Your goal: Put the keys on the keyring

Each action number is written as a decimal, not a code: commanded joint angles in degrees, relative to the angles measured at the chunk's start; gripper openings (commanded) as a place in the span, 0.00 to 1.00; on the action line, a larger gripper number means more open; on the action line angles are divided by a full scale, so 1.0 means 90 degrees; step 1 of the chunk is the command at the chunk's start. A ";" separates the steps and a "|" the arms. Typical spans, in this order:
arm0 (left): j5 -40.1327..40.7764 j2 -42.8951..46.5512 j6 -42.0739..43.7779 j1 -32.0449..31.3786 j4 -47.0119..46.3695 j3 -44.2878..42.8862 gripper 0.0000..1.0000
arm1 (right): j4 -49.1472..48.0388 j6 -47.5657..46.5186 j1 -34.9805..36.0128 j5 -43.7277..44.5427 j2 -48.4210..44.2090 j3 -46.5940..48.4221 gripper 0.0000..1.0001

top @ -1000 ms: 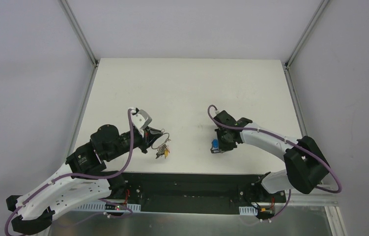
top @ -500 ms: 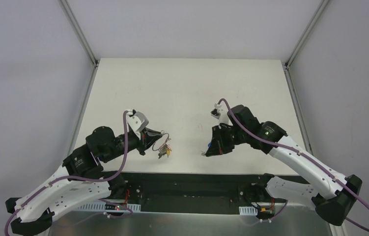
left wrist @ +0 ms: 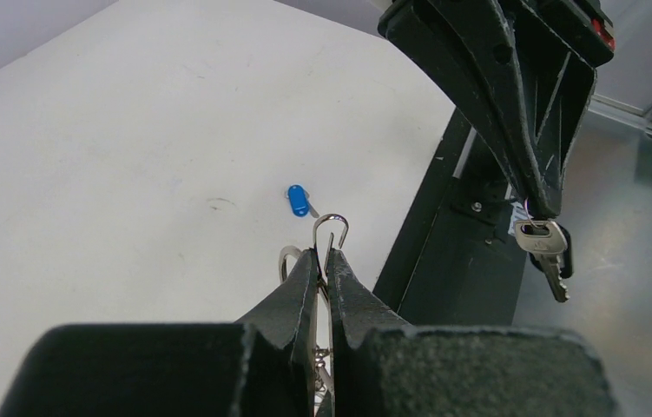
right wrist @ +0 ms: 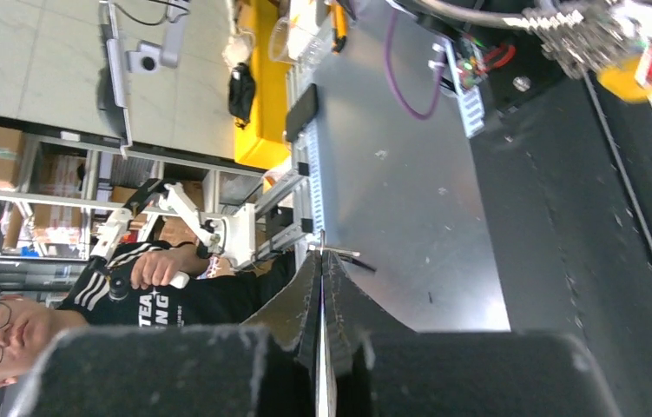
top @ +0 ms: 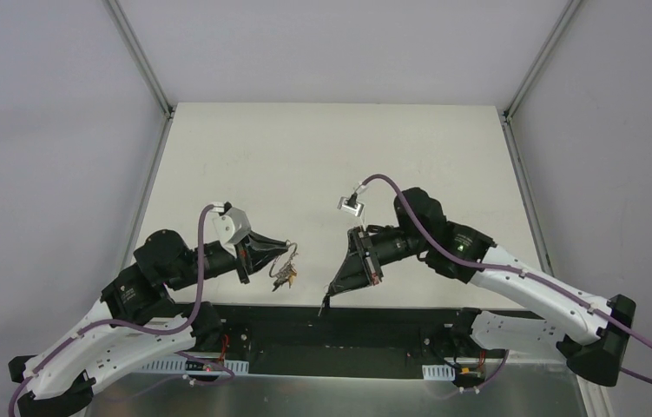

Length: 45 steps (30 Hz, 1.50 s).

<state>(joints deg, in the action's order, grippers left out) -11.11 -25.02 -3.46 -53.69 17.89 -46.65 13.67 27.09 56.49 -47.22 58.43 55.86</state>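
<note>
Left gripper (left wrist: 322, 257) was pressed tight on the keyring (left wrist: 330, 228), held off the table (left wrist: 131, 130), coloured keys (top: 285, 274) dangling beneath. Right gripper (left wrist: 544, 207) pinched the silver key (left wrist: 549, 248) at its top, blade hanging down, well apart from the ring. Blue key (left wrist: 298, 201) lay on the table beyond.

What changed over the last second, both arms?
The right gripper rose off the table and swung toward the near edge, carrying a silver key pinched in its tips. The left arm drew back slightly. Unchanged: the left gripper stays shut on the keyring, its bunch of keys hanging.
</note>
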 commanded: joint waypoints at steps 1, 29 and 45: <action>-0.0639 0.0018 0.0104 -0.0043 -0.0644 -0.0212 0.00 | -0.2103 0.1098 0.0265 -0.0089 0.0058 -0.0208 0.00; -0.1934 0.0167 0.0053 -0.0040 -0.1165 -0.0299 0.00 | -0.4573 0.2620 0.0495 0.0933 0.0536 -0.0747 0.00; -0.2005 0.0104 0.0062 -0.0042 -0.1245 -0.0284 0.00 | -0.4839 0.2783 0.0577 0.1013 0.0667 -0.0754 0.00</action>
<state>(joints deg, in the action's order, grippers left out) -27.07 -24.03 -3.38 -53.69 11.40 -46.76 -25.19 51.75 61.39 -38.74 64.77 48.84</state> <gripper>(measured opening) 0.011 0.005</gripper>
